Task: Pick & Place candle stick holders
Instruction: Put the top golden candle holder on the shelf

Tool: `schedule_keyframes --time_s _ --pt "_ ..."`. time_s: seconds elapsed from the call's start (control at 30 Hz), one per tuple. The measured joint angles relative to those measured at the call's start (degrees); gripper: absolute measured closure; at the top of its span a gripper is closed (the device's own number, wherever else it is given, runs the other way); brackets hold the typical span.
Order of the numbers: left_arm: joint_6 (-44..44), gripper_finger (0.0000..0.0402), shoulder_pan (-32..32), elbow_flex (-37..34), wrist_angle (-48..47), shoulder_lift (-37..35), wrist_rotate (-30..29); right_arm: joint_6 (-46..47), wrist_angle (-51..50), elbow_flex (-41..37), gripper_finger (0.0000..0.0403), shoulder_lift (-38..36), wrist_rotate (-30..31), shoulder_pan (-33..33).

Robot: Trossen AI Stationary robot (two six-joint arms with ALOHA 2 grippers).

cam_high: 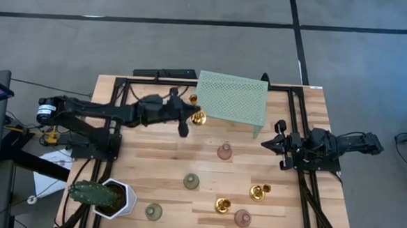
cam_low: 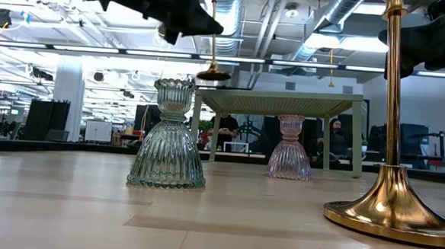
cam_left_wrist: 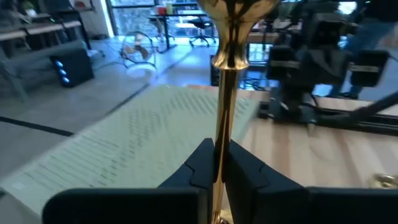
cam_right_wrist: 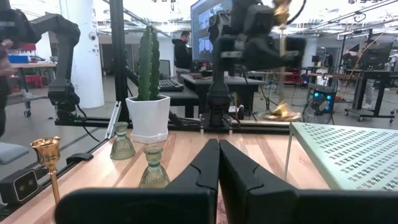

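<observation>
My left gripper (cam_high: pixel 187 117) is shut on the tall thin-stemmed gold holder (cam_high: pixel 198 117) and holds it in the air by the near left corner of the mint-green stand (cam_high: pixel 232 96). My right gripper (cam_high: pixel 277 142) waits shut and empty at the table's right side. Two pinkish holders (cam_high: pixel 224 151) (cam_high: pixel 243 217), two pale green ones (cam_high: pixel 191 181) (cam_high: pixel 154 211) and two gold ones (cam_high: pixel 257 192) (cam_high: pixel 222 204) stand upright on their bases on the table. My left gripper pinches the holder's thin stem (cam_left_wrist: pixel 219 140) between its two fingers, below the knob under the cup. The fingers come level from the table's left and lie across the stem. The holder stands upright in the hold, its round base (cam_low: pixel 214 74) lifted clear of the table.
A white pot with a cactus (cam_high: pixel 103 196) stands at the near left corner. The perforated stand fills the far middle on thin legs (cam_low: pixel 355 139). Bare wood (cam_high: pixel 152 160) lies between the left arm and the standing holders.
</observation>
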Motion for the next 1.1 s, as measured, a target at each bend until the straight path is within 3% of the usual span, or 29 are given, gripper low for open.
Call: schedule_keyframes --time_s 0.27,0.6,0.8,1.1 --pt "0.2 0.0379 8.1 6.9 0.1 3.4 3.8 0.0 0.0 0.0 0.0403 0.0 0.0 0.0" --pt "-0.5 0.0377 16.5 17.2 -0.3 16.5 7.8 0.0 0.0 0.0 0.0403 0.0 0.2 0.0" --pt "-0.5 0.0386 19.3 21.8 -0.1 22.1 7.7 0.0 0.0 0.0 0.0403 0.0 0.6 0.0" --pt "-1.6 0.0378 21.8 23.1 0.0 24.1 7.8 0.0 -0.2 0.0 0.0403 0.0 1.3 0.0"
